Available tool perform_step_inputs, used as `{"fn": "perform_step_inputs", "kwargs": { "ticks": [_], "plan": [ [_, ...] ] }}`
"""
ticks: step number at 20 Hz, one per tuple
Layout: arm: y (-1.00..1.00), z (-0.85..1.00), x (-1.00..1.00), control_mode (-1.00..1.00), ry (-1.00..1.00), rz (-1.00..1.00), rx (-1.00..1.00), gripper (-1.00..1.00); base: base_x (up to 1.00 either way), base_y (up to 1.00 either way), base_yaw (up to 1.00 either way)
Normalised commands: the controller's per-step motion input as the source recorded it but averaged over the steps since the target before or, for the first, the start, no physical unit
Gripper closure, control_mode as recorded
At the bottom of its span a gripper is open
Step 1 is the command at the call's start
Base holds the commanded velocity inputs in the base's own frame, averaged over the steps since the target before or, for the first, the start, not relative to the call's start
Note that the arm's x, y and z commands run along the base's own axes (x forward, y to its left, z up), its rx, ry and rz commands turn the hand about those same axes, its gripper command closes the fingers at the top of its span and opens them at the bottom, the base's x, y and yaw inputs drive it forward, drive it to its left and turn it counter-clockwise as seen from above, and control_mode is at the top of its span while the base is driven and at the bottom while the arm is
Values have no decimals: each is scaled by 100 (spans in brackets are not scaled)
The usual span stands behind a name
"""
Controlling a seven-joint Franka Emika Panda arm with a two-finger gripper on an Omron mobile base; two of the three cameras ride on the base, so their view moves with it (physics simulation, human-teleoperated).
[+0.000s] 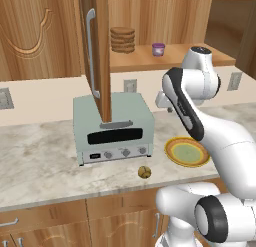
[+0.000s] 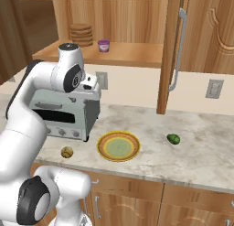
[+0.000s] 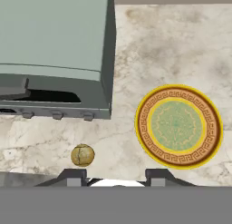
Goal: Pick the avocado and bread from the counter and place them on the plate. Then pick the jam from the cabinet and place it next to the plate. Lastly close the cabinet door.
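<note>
On the marbled bench (image 2: 196, 142), the avocado (image 2: 173, 138) lies alone at about three o'clock from the plate (image 2: 119, 146), well apart from it. That plate sits bare near the bench's front edge, just beside the toaster oven's (image 1: 113, 127) front corner. From the hand view, the bread (image 3: 82, 155) rests at eight o'clock from the plate, close to the front edge and just ahead of the toaster oven's knobs; from the left base view it lies at about eight o'clock from the plate too. Up in the cabinet (image 2: 137, 19), the jam (image 2: 103, 45) stands on the wooden shelf, with a stack of flat brown discs (image 2: 81, 34) at nine o'clock from it, near but not touching. The cabinet door (image 1: 97, 51) stands swung open, edge-on toward the room, its silver bar handle (image 1: 91, 53) upright, hanging over the toaster oven. The tool (image 3: 115, 178) hangs above the bench looking straight down, its finger tips (image 3: 73, 177) spread well apart with nothing between them, poised over the bench's front edge between bread and plate.
</note>
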Motion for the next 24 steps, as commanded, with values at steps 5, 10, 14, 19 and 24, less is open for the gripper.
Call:
{"fn": "perform_step_inputs", "kwargs": {
  "ticks": [5,10,14,19,24],
  "plan": [
    [-15,-5,0,-100,-1,1,0,-100,0,0,0],
    [-31,-20,0,-100,0,4,0,-100,0,0,0],
    [-29,-13,0,-100,1,8,0,-100,0,0,0],
    [-30,-5,0,-100,4,8,0,-100,0,0,0],
    [-36,-8,0,-100,4,10,0,-100,0,0,0]
  ]
}}
